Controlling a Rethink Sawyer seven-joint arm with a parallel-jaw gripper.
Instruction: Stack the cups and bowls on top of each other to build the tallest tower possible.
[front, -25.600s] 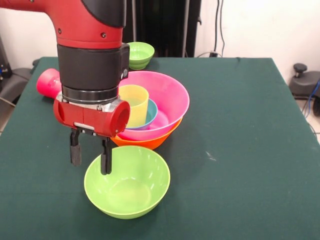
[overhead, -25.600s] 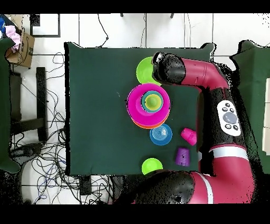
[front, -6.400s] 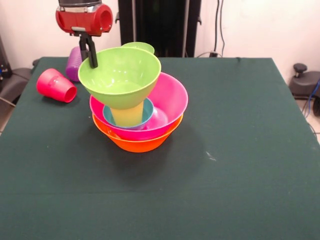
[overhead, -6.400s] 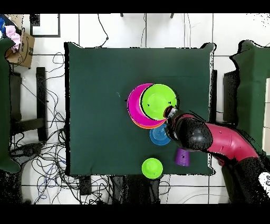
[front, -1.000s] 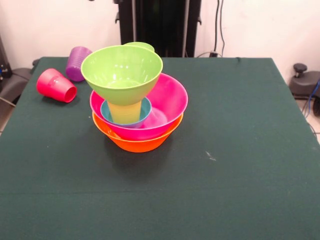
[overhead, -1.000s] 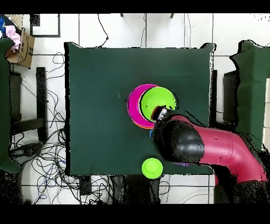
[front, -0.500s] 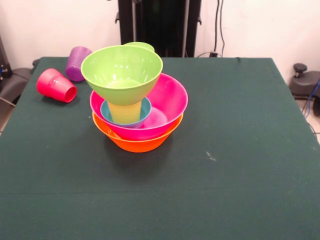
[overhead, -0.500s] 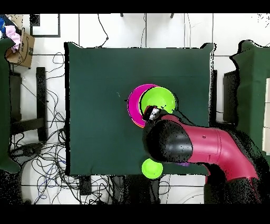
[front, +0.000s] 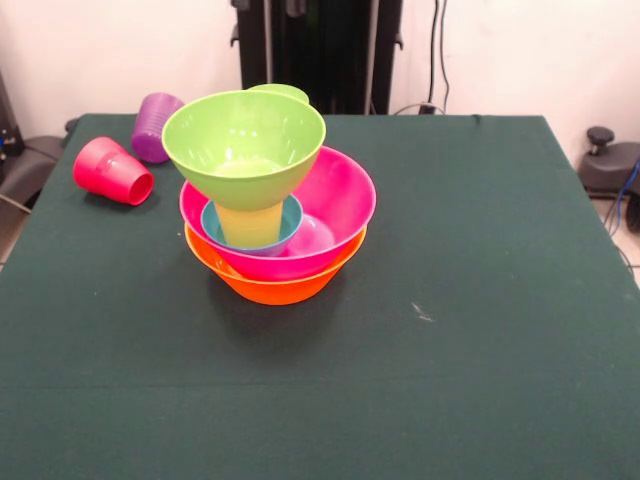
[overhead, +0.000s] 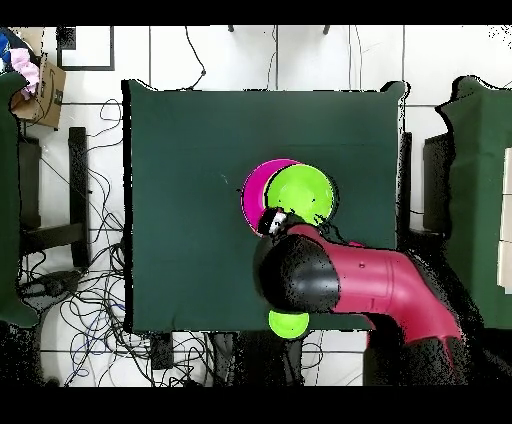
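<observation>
1. Two big bowls anchor the tower (front: 262, 190) near mid-table: the orange bowl (front: 272, 287) on the cloth, the pink bowl (front: 335, 200) nested in it.
2. Inside the pink one sits a blue bowl (front: 289, 219) holding the upright yellow cup (front: 250, 222), and the medium green bowl (front: 244, 143) perches on that cup's rim, mouth up.
3. Counting what shows: five bowls, namely one orange, one pink, one blue and two green; the small green bowl (front: 283, 93) peeks out behind the tower. Three cups: yellow in the stack, the red cup (front: 112, 171) on its side and the purple cup (front: 157, 124) behind it, both well apart from the tower.
4. Overhead, the red and black arm (overhead: 345, 282) hangs over the tower's edge; the gripper is hidden beneath it, but it is open and empty.
5. Handling, by my reckoning: these look like light, stiff, glossy plastic, so slippery. A pinch across a thin rim is the likely hold.
6. That green bowl balances on a narrow cup, so any nudge could tip it.
7. The red cup lies sideways and may roll; grip its wall near the mouth.
</observation>
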